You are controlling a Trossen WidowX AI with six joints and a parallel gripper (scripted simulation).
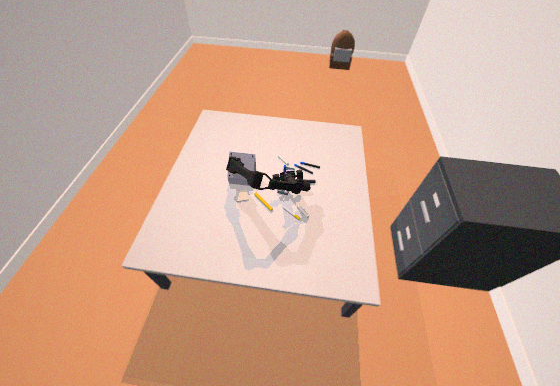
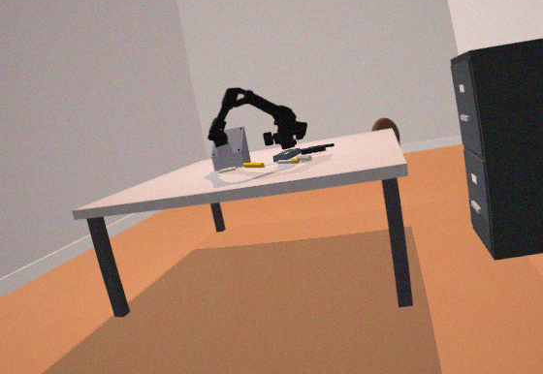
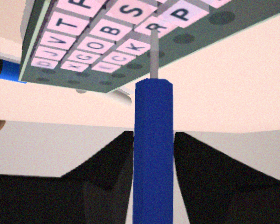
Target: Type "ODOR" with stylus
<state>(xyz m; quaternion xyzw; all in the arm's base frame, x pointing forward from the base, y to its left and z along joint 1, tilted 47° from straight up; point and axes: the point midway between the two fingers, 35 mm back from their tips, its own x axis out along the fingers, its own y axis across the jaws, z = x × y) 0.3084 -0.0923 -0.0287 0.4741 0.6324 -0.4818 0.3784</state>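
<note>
In the wrist view my gripper (image 3: pixel 153 141) is shut on a blue stylus (image 3: pixel 153 150) that points away from the camera. Its thin grey tip rests on the R key (image 3: pixel 159 24) of the keyboard (image 3: pixel 65 75), a grey-green board with pale pink keys. Neighbouring keys read S, P, K and B. In the top and exterior views the gripper (image 1: pixel 290 182) (image 2: pixel 286 140) hangs low over the keyboard (image 2: pixel 287 154) near the middle of the white table (image 1: pixel 200 248) (image 2: pixel 339 168); the stylus is too small to make out there.
Loose pens lie around the keyboard: a yellow one (image 1: pixel 263 201) (image 2: pixel 253 165), blue and black ones (image 1: pixel 305 167) (image 2: pixel 317 148), a small one (image 1: pixel 292 214). The arm's grey base block (image 1: pixel 242 161) (image 2: pixel 231 149) stands to the left. A dark filing cabinet (image 1: pixel 480 223) (image 2: pixel 504 148) stands right.
</note>
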